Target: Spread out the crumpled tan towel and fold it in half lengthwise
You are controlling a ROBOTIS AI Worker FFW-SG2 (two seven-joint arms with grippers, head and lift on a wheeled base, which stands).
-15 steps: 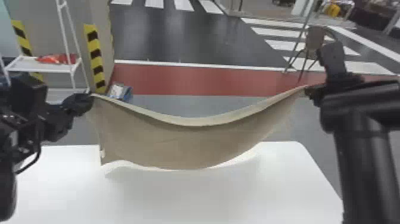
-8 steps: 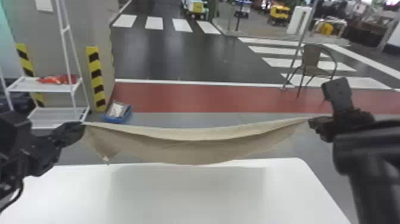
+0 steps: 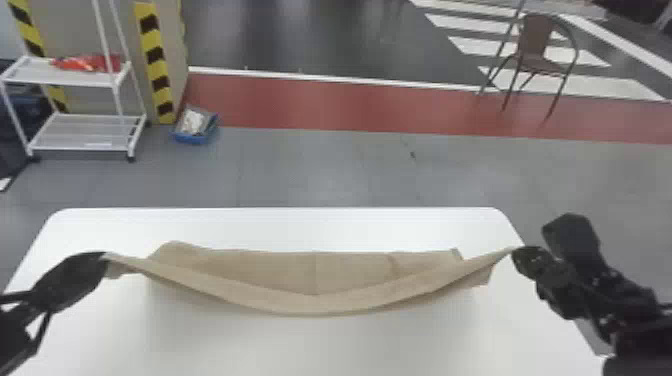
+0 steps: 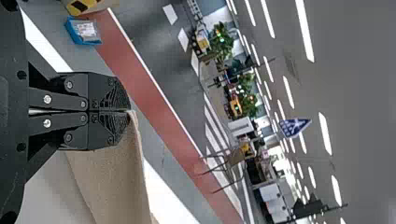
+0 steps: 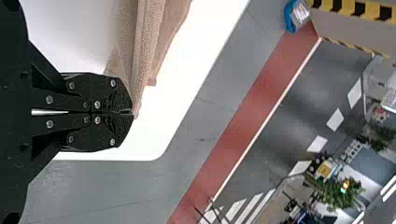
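At left, the left gripper point(image 3: 103, 261) pinches one corner of the towel point(image 3: 300, 304); the cloth sags midway over the white table point(image 3: 310, 350), its far part seemingly laid down. At right, the right gripper point(image 3: 517, 254) pinches the other corner, probably so the edge folds over evenly. Beyond, far left to far right: rack point(image 3: 82, 76), bin point(image 3: 194, 138), chair point(image 3: 537, 56).

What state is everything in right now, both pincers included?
Tan towel, raised at both ends, sagging midway.
Left pincer, shut on one end.
Right pincer, shut on the other end.
White shelf rack, upright, carrying a red item.
Blue tray, upright, loaded.
Brown chair, upright.
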